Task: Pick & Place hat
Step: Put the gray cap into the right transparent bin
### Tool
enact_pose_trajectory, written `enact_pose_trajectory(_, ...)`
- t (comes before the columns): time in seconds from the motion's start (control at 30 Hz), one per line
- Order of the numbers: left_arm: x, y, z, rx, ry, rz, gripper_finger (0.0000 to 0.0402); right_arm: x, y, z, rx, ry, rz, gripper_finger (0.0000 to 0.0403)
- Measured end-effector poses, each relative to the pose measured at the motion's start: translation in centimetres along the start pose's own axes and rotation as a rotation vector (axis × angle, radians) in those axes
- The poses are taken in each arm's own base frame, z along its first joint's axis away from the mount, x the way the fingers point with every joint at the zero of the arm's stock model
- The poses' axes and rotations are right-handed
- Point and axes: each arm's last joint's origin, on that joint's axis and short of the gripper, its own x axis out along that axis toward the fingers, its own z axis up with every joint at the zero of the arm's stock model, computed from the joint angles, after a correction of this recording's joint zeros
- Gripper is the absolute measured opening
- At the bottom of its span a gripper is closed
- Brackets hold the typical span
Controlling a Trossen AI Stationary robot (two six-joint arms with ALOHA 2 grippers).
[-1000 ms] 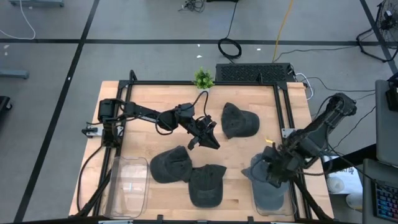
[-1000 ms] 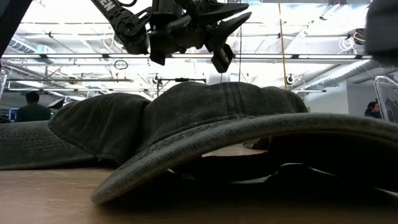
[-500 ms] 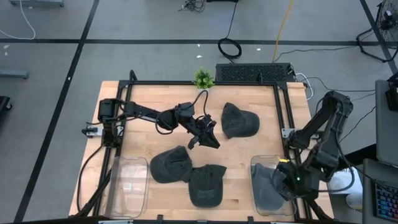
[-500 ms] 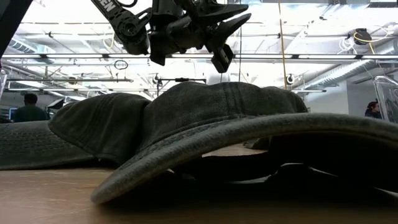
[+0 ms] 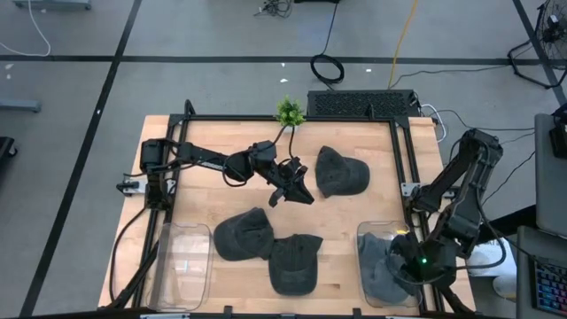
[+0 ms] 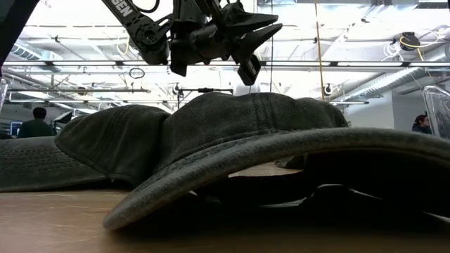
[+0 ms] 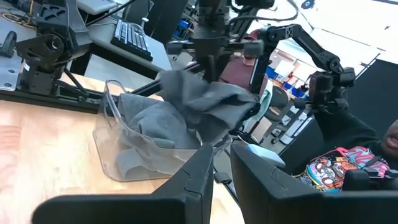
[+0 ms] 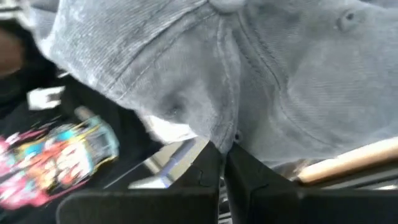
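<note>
The right gripper (image 8: pixel 219 163) pinches a fold of the grey cotton cap (image 8: pixel 261 74), holding it over the clear plastic bin (image 5: pixel 376 266) at the table's near right corner. To finish well, lower the cap inside the bin walls before letting go. The left gripper (image 5: pixel 296 188), fingers nearly together and empty, hovers mid-table, well apart from the bin.

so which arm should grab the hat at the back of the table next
Left. Its gripper hovers empty beside that hat, while the right gripper is over the right bin with its jaws shut on a hat.
</note>
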Motion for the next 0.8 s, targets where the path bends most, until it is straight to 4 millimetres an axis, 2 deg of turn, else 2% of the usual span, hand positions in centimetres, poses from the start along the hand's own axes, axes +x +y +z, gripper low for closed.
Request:
enact_pose_trajectory(0.2, 0.0, 0.0, 0.0, 0.0, 0.0, -0.001, 0.0062, 1.1, -1.1, 0.5, 0.058, -0.023, -0.055, 0.0)
enact_pose_trajectory(0.37, 0.0, 0.0, 0.0, -0.004, 0.0, 0.0, 0.0062, 3.1, -3.4, 1.4, 0.145, -0.067, -0.156, 0.0)
enact_pose_trajectory(0.5, 0.0, 0.0, 0.0, -0.004, 0.0, 0.0, 0.0062, 4.2, -4.7, 2.3, 0.171, -0.075, -0.154, 0.0001)
enact_pose_trajectory(0.63, 0.0, 0.0, 0.0, -0.001, 0.0, 0.0, 0.0062, 3.7, -4.6, 2.5, 0.105, -0.077, -0.043, 0.0017)
enact_pose_trajectory(0.8, 0.0, 0.0, 0.0, -0.001, 0.001, 0.0, 0.0062, 1.6, -4.3, 2.6, 0.058, -0.148, 0.118, 0.0049)
